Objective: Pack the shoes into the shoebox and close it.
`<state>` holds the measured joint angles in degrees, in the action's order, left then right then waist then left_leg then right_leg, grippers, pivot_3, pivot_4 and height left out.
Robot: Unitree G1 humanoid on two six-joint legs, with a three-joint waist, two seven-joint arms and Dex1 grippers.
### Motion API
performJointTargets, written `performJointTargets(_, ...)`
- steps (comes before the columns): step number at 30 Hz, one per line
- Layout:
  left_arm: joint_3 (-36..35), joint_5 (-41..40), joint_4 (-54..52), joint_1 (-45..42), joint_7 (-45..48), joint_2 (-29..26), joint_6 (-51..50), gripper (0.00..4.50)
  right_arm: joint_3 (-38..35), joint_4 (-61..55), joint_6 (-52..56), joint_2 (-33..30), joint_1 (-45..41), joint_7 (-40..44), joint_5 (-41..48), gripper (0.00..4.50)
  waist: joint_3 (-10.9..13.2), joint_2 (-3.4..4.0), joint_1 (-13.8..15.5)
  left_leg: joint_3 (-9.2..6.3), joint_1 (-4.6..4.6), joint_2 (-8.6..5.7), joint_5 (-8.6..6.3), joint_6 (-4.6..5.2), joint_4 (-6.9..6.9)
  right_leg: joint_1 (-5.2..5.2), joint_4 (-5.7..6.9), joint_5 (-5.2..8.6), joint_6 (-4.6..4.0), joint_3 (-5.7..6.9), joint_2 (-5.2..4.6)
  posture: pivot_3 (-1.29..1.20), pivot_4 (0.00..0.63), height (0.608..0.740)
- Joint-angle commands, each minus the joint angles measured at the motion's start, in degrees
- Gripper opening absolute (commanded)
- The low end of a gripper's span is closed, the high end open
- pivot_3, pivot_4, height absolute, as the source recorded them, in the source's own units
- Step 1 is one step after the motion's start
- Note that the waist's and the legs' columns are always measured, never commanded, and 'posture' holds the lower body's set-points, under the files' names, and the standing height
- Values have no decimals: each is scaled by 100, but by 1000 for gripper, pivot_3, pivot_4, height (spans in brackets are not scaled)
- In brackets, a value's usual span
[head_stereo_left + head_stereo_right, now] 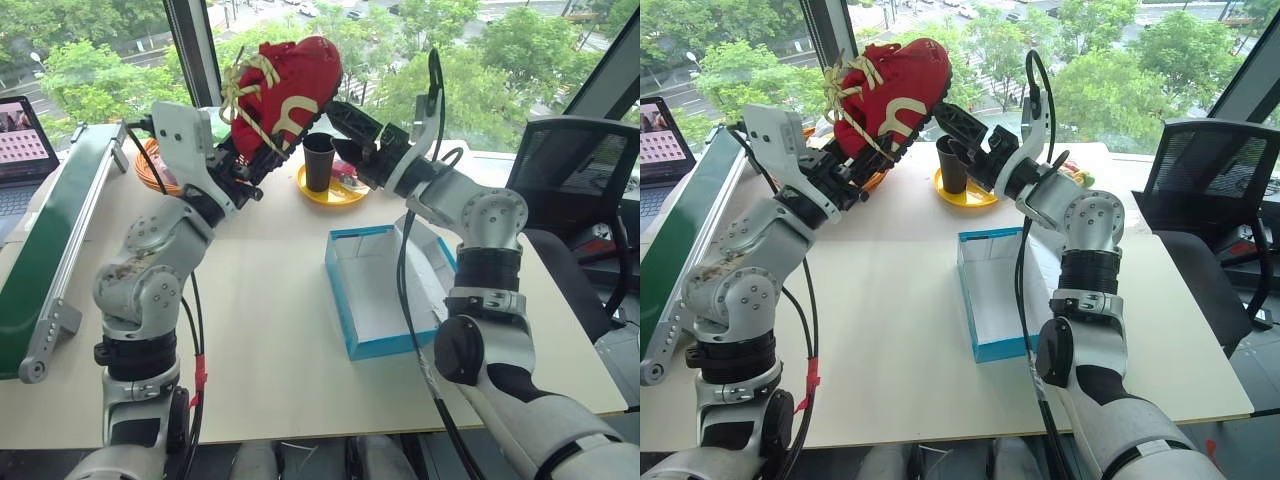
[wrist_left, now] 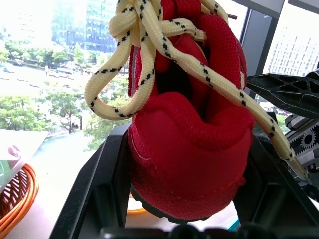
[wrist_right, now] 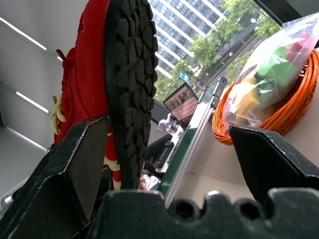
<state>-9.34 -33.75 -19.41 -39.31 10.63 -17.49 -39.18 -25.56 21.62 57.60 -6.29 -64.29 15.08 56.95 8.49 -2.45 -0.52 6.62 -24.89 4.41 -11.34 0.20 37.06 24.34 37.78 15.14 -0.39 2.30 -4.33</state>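
Pale table (image 1: 270, 330), big windows (image 1: 480, 60) onto green trees, daylight, black office chair (image 1: 575, 190) at right.

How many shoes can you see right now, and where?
1. One red shoe is held in the air by the left gripper above the table, behind the open shoebox. The right gripper is open beside its sole. A second shoe may be hidden.

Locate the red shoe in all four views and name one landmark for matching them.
Left eye view: red shoe top centre, raised over the table in the left tool.
Right eye view: upper left of centre.
Left wrist view: centre, heel and laces facing the camera.
Right wrist view: left side, dark sole showing.
Shared landmark: orange basket.
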Motion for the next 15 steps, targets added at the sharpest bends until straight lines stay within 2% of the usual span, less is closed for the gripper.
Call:
performJointTargets(1,353,-96,-357,-115,249,57,-27,2279,55,-343,-41,49,-113,31,165,3082,0,0,-14,0,0,0,0,0,0,1,0,0,0,0,0,0,150,737)
performJointTargets(3,289,-66,-304,-99,282,1,-15,2279,19,-442,-9,-62,-102,58,209,2408,0,0,-23,0,0,0,0,1,-1,1,0,0,0,-1,1,0,150,737)
performJointTargets(12,246,-7,-179,-111,367,21,30,2279,112,-760,48,-136,-76,225,337,2408,0,0,-11,-1,0,-1,0,1,0,-1,-3,0,0,1,0,0,150,737)
performJointTargets(15,259,-13,-219,-111,368,41,12,2279,163,-835,75,-135,-27,239,331,3142,0,0,-17,-2,0,0,-1,3,0,0,-3,0,0,0,1,0,150,737)
